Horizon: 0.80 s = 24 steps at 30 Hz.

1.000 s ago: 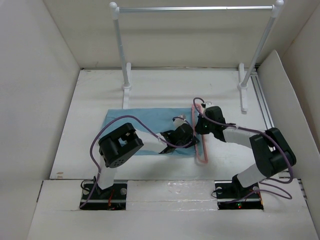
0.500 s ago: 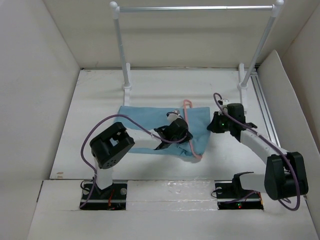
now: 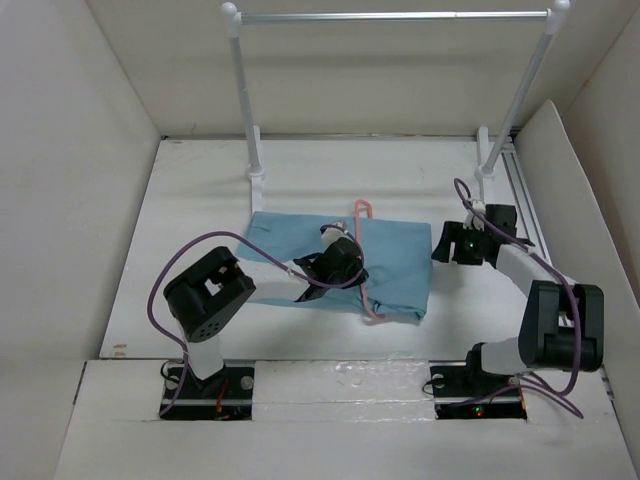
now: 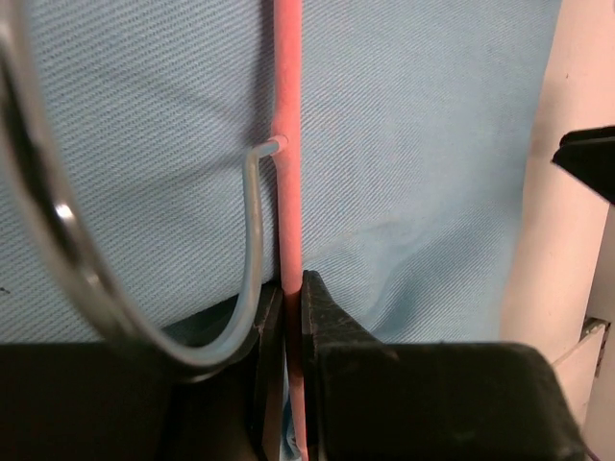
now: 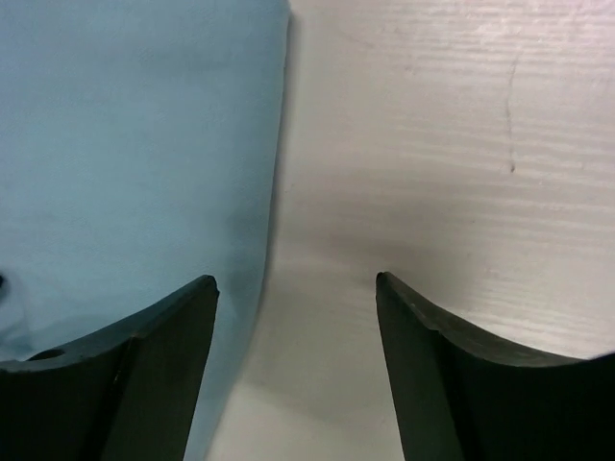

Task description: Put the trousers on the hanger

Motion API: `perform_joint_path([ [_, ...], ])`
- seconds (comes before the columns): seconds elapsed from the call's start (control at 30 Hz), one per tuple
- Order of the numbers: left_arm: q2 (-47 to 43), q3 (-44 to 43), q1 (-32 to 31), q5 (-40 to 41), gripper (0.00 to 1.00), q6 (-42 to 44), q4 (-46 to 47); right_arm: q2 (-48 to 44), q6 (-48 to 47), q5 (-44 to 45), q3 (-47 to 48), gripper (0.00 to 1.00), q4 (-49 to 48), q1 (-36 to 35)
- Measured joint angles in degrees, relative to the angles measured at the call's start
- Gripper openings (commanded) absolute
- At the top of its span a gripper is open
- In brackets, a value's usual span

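The light-blue trousers (image 3: 400,268) lie flat on the table, passing through the pink hanger (image 3: 361,228), with cloth on both sides of it. My left gripper (image 3: 350,264) rests on the cloth and is shut on the hanger's pink bar (image 4: 288,115); the left wrist view shows the jaws (image 4: 293,293) pinching it over the trousers (image 4: 423,144). My right gripper (image 3: 441,245) is just right of the trousers' right edge. In the right wrist view it (image 5: 296,283) stands open and empty, with the trousers' edge (image 5: 144,144) at its left finger and bare table between.
A silver-white garment rail (image 3: 390,17) stands at the back on two upright posts (image 3: 243,110) whose feet sit on the table behind the trousers. White walls close in both sides, and a metal track (image 3: 525,200) runs along the right.
The right gripper drew the trousers rightward through the hanger, then opened and let the edge go. The left gripper shifted slightly left, still holding the hanger.
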State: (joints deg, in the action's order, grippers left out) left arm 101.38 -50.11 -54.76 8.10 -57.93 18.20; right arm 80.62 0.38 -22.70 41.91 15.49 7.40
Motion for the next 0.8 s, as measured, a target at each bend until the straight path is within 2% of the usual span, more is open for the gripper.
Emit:
perform_joint_path([
  [0.2, 0.0, -0.2, 0.0, 0.0, 0.00, 0.9, 0.0, -7.6, -0.3, -5.1, -9.5, 0.73, 0.6, -1.6],
  [0.3, 0.0, -0.4, 0.0, 0.0, 0.00, 1.5, -0.2, -11.3, 1.8, -9.0, -14.4, 0.65, -0.9, -5.0],
  [0.33, 0.0, -0.5, 0.0, 0.0, 0.00, 1.7, -0.3, -12.5, 2.9, -10.2, -16.0, 0.58, -2.1, -5.9],
  [0.4, -0.2, -0.6, 0.0, 0.1, 0.00, 2.3, -0.7, -13.6, 5.0, -12.9, -19.2, 0.14, -5.2, -6.6],
  [0.43, -0.4, -0.6, 0.0, 0.2, 0.00, 2.7, -1.0, -13.5, 6.3, -13.4, -20.2, 0.14, -6.1, -6.6],
  [0.47, -0.6, -0.6, 0.0, 0.3, 0.00, 3.3, -1.4, -13.0, 7.6, -14.4, -20.9, 0.00, -7.4, -6.5],
  [0.6, -1.4, -0.6, 0.0, 1.3, 0.00, 5.2, -3.4, -11.6, 9.1, -15.9, -20.3, 0.00, -7.5, -4.8],
  [0.8, -4.7, 1.5, 0.2, 4.7, 0.00, 8.4, -5.0, -11.7, 4.0, -13.9, -10.5, 0.00, 2.1, 0.1],
])
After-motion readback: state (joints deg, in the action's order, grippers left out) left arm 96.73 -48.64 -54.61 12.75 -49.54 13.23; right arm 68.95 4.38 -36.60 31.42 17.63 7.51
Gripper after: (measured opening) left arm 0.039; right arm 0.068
